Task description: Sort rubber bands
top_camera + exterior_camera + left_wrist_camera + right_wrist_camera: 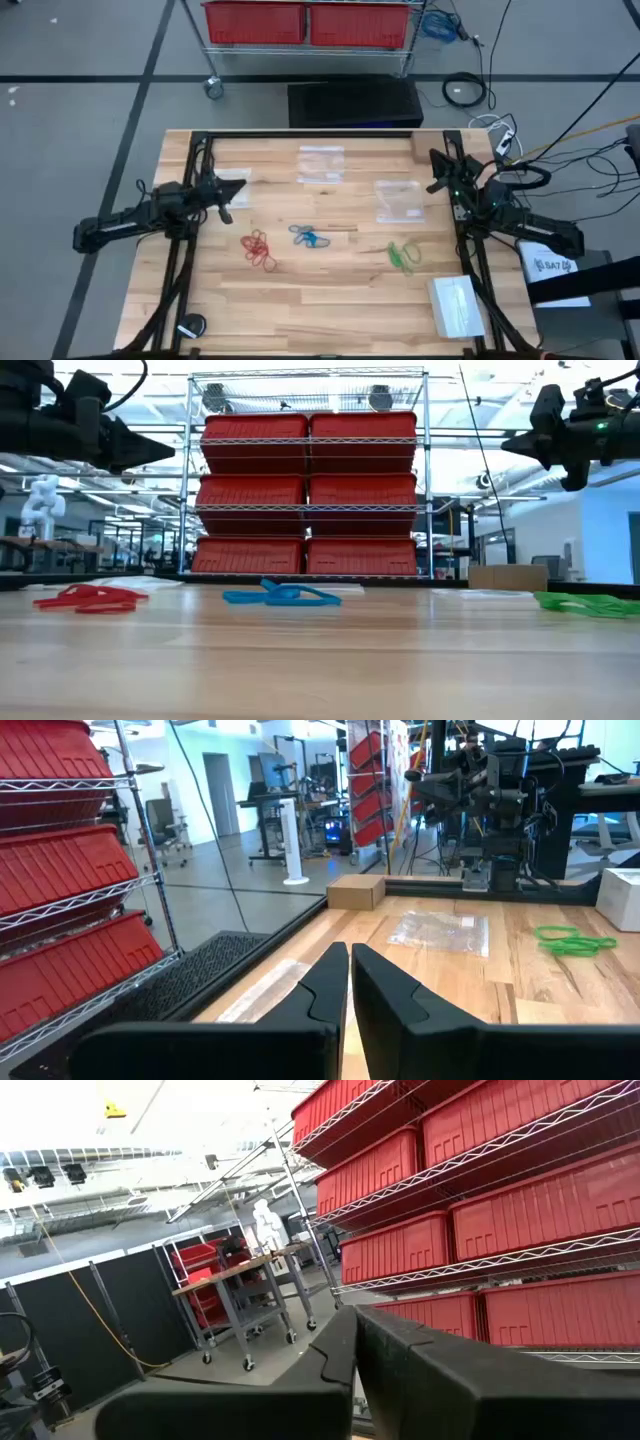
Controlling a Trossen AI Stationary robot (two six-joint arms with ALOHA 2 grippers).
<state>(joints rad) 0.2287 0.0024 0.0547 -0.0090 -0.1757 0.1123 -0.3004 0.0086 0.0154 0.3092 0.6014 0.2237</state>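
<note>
High: I see red bands [259,249], blue bands [308,237], green bands [404,254] | left wrist: only green; left gripper [349,963] together | right gripper [354,1330] together

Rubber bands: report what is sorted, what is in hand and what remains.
Done: nothing visibly. The red rubber bands, blue rubber bands and green rubber bands each lie loose on the wooden table, none in the clear plastic bags.
In hand: nothing. The left gripper and right gripper are shut and empty, raised above the table's far side.
Left: all three clusters.
</note>
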